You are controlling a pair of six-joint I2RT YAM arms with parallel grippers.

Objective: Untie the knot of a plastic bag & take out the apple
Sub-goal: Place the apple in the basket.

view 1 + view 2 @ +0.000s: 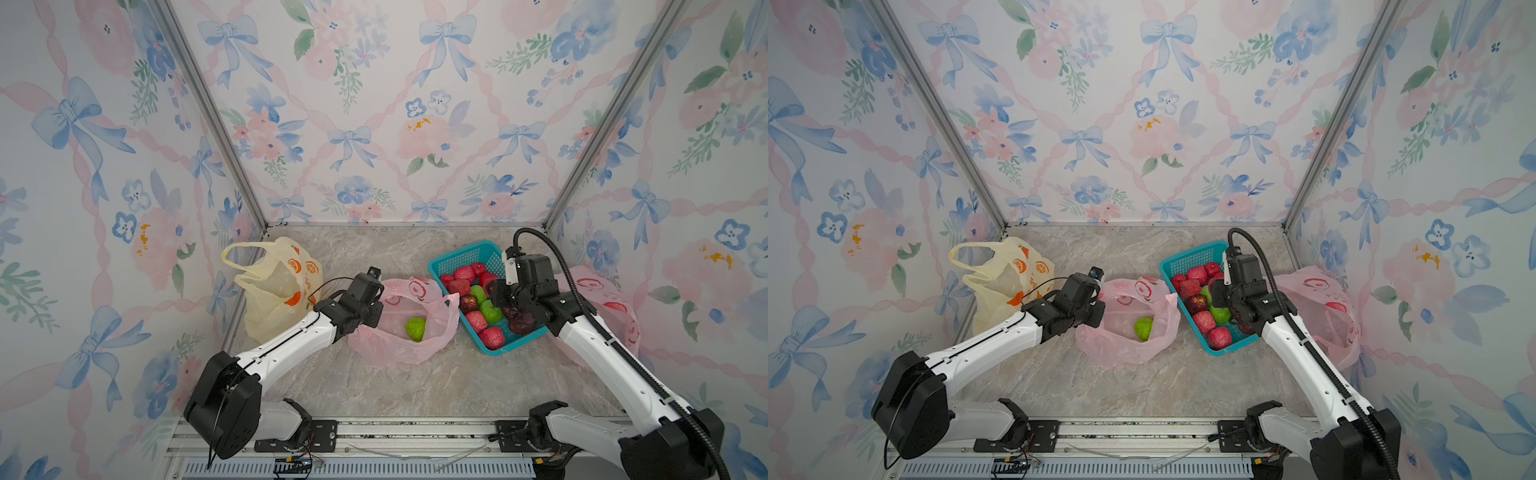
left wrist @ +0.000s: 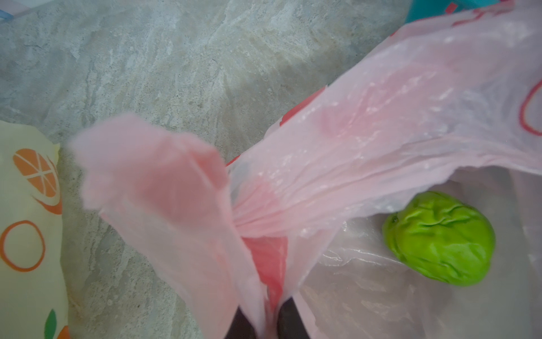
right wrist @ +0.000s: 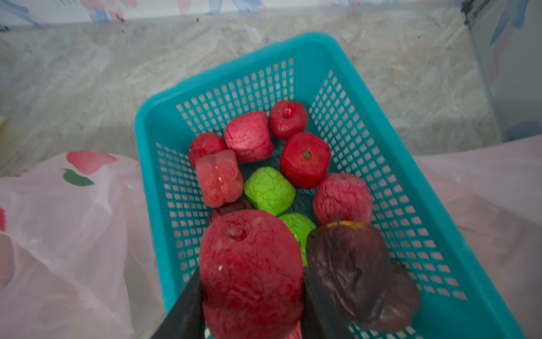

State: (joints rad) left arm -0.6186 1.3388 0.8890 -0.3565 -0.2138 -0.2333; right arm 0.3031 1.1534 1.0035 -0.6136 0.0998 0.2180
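We find the left hand (image 2: 265, 321) clenched on the rim of the pink bag (image 2: 381, 117), with the green apple (image 2: 440, 237) inside, just beyond it. The right hand (image 3: 253, 308) grasps a red apple (image 3: 252, 258) over the teal basket (image 3: 223, 76); we advise lowering before release

I count three thin plastic carrier bags: a pink bag (image 1: 386, 353) in the middle, a second pink bag (image 1: 611, 291) at the right, and one pale yellow bag with orange prints (image 1: 270, 299). There is one teal mesh plastic basket (image 1: 469, 254). I see three wrinkled green apples (image 1: 415, 329), at least seven red apples (image 3: 305, 160) and at least two dark purple apples (image 3: 349, 264); I cannot count these more exactly.
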